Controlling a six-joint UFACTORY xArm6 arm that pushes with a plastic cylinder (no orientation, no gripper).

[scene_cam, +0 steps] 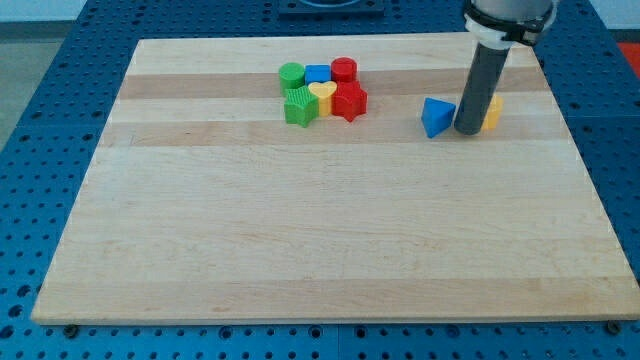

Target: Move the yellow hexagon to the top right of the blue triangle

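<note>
The blue triangle (436, 117) lies on the wooden board (300, 240) at the view's upper right. The yellow hexagon (492, 113) sits just to its right, partly hidden behind my dark rod. My tip (467, 132) stands between the two blocks, touching or almost touching both, at the hexagon's left edge and the triangle's right edge.
A tight cluster of blocks sits at the view's top centre: a green cylinder (291, 74), a blue block (318, 74), a red cylinder (344, 70), a green star-like block (299, 106), a yellow heart (322, 94) and a red star-like block (349, 101).
</note>
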